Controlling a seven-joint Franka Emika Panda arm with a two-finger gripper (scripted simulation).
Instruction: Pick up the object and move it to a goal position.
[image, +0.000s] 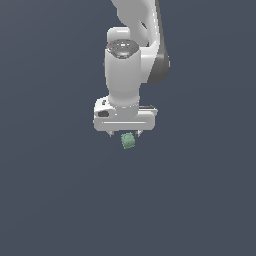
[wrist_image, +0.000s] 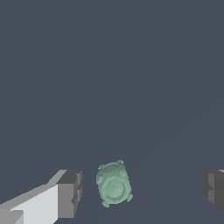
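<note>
Wide-open gripper fingers flanking, not touching, the pale-green object in the wrist view, hovering just above it in the exterior view: centre, lower further, then close evenly.

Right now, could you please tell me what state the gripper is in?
Gripper: open, holding nothing; the green object sits between its fingers, untouched.

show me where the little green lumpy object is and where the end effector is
object (wrist_image: 113, 183), wrist view, middle of its bumpy green face
end effector (wrist_image: 140, 187), wrist view, open gap midway between its fingertips
object (image: 128, 141), exterior view, centre of the green lump
</note>
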